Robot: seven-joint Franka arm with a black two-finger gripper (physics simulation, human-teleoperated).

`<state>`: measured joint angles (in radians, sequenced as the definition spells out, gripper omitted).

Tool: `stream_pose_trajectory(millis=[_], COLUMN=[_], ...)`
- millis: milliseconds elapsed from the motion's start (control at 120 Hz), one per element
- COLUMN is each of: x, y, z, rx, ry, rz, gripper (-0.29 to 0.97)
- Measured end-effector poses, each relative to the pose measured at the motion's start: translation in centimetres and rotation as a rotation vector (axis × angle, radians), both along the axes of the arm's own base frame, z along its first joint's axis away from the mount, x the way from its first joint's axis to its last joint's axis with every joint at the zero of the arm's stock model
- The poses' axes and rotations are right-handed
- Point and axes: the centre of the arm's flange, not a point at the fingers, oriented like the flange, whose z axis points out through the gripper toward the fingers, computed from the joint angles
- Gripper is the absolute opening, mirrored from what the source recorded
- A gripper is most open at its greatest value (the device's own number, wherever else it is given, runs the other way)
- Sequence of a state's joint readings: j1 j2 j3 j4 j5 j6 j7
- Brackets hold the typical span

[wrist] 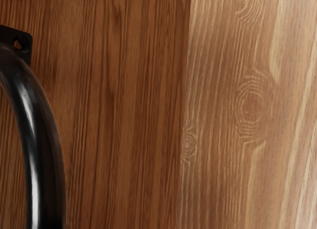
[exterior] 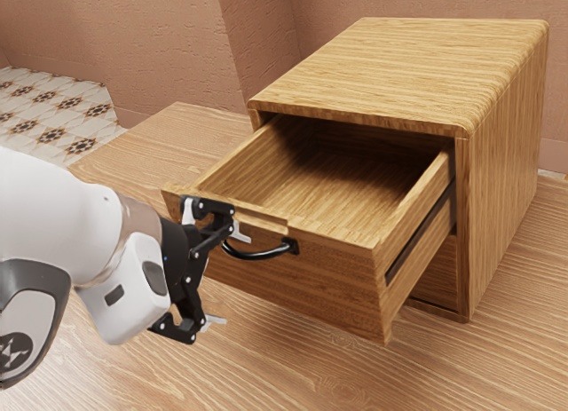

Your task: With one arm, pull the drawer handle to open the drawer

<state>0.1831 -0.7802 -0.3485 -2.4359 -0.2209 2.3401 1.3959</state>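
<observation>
The wooden cabinet (exterior: 479, 118) has its upper drawer (exterior: 311, 176) pulled well out, and the drawer's inside is bare. A curved black handle (exterior: 262, 250) sticks out from the drawer front (exterior: 293, 282). My black gripper (exterior: 217, 271) is at the handle's end nearer the exterior view's left. It is open, with its fingers spread wide one above the other. The upper finger (exterior: 216, 223) sits right by that end of the handle, while the lower one is well below it. In the wrist view the glossy handle (wrist: 34, 140) and its mounting plate lie close against the darker drawer front (wrist: 124, 110).
The cabinet stands on a light wooden floor (exterior: 355, 375), also seen in the wrist view as paler floor boards (wrist: 252, 110). Behind it are brown walls (exterior: 133, 38) and a patterned tile patch (exterior: 44, 109) at the exterior view's far left. My white arm (exterior: 62, 242) fills the lower left.
</observation>
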Motion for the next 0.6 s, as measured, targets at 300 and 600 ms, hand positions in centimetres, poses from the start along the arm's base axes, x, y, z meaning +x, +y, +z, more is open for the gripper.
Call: stream_pose_trajectory(millis=[300, 600], x=[-0.8, -3.8], y=[-0.5, -0.5], z=[1.0, 3.6], rx=[-0.017, -0.024], ry=[-0.031, -0.102], rz=[0.001, 0.010], gripper=[0.68, 0.68])
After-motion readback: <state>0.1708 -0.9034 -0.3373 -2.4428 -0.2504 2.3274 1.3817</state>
